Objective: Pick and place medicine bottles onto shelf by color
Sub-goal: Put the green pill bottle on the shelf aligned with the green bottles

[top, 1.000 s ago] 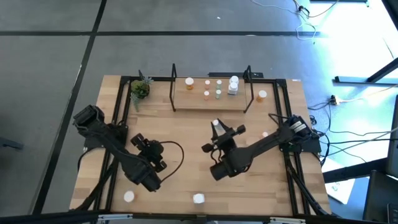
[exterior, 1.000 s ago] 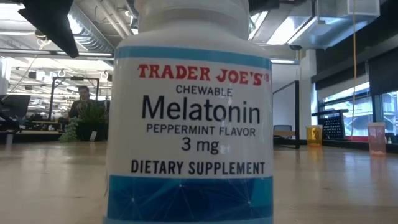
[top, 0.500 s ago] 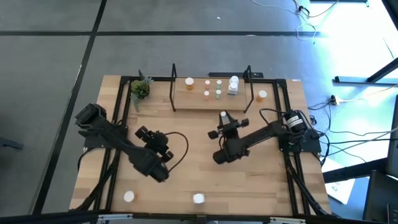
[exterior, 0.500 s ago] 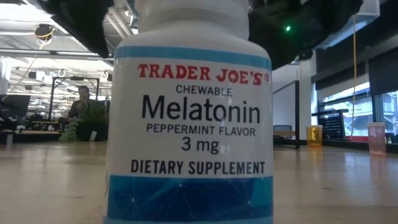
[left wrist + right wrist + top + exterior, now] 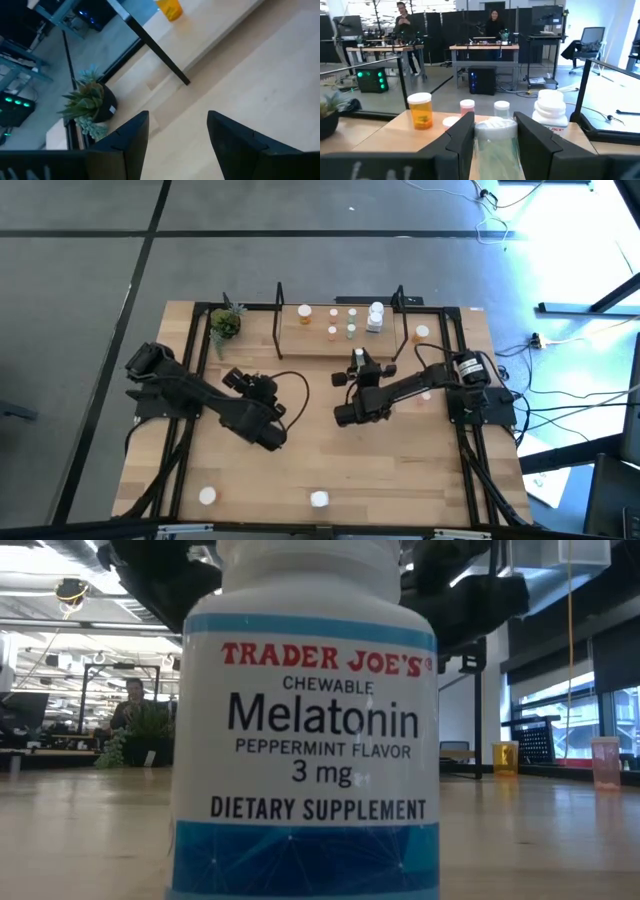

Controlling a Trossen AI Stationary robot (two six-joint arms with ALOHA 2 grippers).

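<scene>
Between the right gripper's [image 5: 494,145] two dark fingers we see a pale green/clear bottle [image 5: 495,140] with a white cap, clamped at its upper body just under the cap, held upright and facing the shelf [image 5: 318,343]. From above, that gripper [image 5: 359,362] sits just in front of the shelf's front edge, toward its right half.

We judge the bottle light, rigid plastic, smooth-walled and a bit slippery; the narrow round body can twist in the jaws, so a grip on the body below the cap, as here, looks right. Squeezing hard is no risk, tipping on set-down is.

On the shelf we count an orange bottle [image 5: 420,110], two small pink ones, two small green ones [image 5: 502,108] and two bigger white bottles [image 5: 550,111]. One pale cap [image 5: 451,122] shows just beside our held bottle. We'd guess the green ones group near the middle, so the drop spot is likely by the small green ones.

Left gripper [image 5: 175,135] hangs over bare table, fingers apart and holding nothing, near the potted plant [image 5: 89,107]; from above it is left of centre [image 5: 250,385].

Loose bottles left: two white caps at the table's near edge [image 5: 207,496] [image 5: 319,499], one orange by the right upright [image 5: 422,333], one small pink by the right arm. The low camera is blocked by a Melatonin bottle [image 5: 305,730].
</scene>
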